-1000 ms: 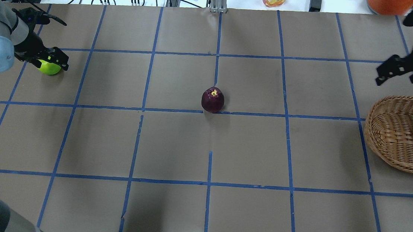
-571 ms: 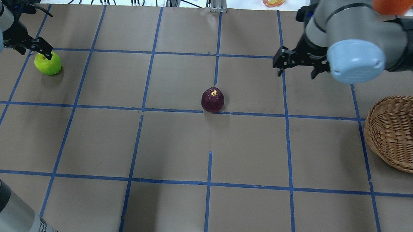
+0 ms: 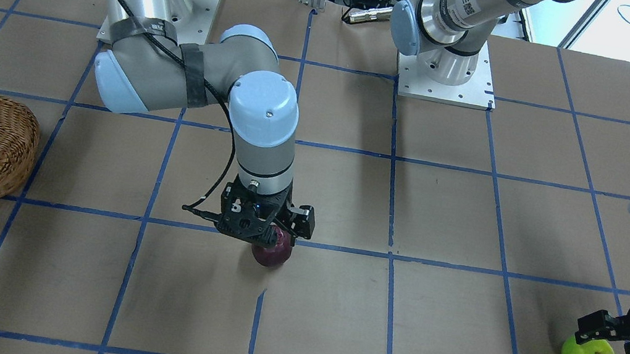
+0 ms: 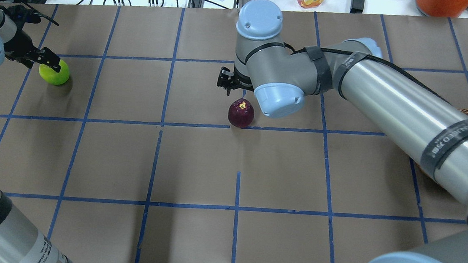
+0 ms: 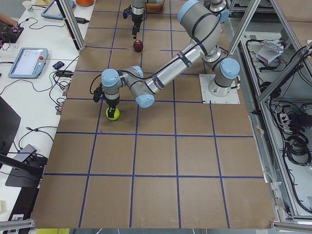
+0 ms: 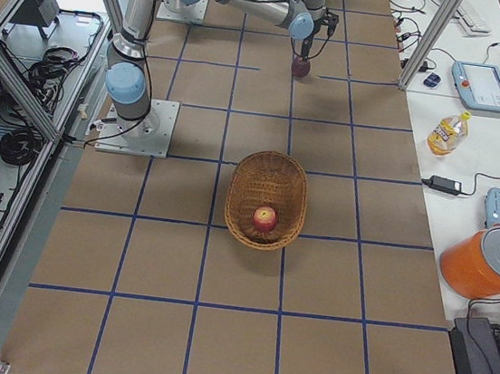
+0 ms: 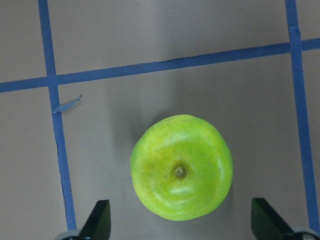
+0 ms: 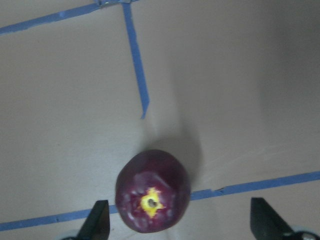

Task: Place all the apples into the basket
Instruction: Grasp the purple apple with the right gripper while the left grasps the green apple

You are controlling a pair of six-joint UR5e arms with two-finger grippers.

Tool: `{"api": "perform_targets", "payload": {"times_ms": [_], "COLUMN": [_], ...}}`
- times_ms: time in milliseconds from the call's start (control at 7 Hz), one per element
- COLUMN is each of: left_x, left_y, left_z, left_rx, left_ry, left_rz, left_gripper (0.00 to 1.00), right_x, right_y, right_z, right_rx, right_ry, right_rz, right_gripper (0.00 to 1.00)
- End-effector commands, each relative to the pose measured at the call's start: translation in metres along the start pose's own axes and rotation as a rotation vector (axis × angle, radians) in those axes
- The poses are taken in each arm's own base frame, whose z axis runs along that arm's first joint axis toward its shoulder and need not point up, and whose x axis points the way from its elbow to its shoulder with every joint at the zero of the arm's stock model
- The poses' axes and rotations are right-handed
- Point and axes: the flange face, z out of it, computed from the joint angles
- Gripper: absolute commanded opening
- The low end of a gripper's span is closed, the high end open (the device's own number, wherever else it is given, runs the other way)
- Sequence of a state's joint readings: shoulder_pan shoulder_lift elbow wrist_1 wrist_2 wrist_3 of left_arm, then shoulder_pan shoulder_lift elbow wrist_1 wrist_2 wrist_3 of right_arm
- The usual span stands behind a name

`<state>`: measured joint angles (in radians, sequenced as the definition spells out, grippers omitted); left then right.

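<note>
Left fingers [image 7: 100, 220] wide, pointing down over green apple [image 7: 181, 167] (right fingers [image 8: 99, 220] likewise, maroon apple [image 8: 152, 197]).

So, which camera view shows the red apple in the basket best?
The exterior right view: the red apple lies whole inside the basket. The front-facing view shows only a dark red sliver at its left edge. In the overhead view the right arm covers it. The other views miss it.

Left hand [image 7: 182, 222] and right hand [image 8: 180, 222] each downward-facing, jaws spread wide apart.
</note>
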<state>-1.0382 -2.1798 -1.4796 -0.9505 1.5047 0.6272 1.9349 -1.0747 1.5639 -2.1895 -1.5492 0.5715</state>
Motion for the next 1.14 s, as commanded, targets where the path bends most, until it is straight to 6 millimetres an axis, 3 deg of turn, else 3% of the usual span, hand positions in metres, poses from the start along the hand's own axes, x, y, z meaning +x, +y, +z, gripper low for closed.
{"api": "perform_targets", "payload": {"times_ms": [0,143,429,714,857,1000], "left_x": [-0.006,-0.008,-0.008,-0.008,-0.009,-0.009], "left_y": [0.002,0.001,-0.006,-0.007,-0.008,-0.009], "left_z": [0.021,0.029,0.03,0.036,0.04,0.04], "left_rx": [-0.012,-0.017,0.013,0.021,0.018,0.018], "left_ry": [0.028,0.032,0.063,0.078,0.08,0.078], "left_rz": [-0.018,-0.02,-0.025,-0.03,-0.03,-0.026], "left_gripper": [1.0,1.0,1.0,1.0,1.0,0.92], "right_x": [-0.008,-0.007,-0.006,-0.006,-0.007,-0.007], "right_y": [0.005,0.007,0.007,0.007,0.006,0.004], "right_z": [0.02,0.026,0.063,0.071,0.069,0.066], "right_rx": [-0.012,-0.02,-0.067,-0.073,-0.07,-0.067], "right_ry": [0.017,0.022,0.053,0.055,0.051,0.051], "right_rz": [-0.011,-0.012,-0.01,-0.009,-0.011,-0.009], "right_gripper": [1.0,1.0,0.99,0.94,0.69,0.55]}}
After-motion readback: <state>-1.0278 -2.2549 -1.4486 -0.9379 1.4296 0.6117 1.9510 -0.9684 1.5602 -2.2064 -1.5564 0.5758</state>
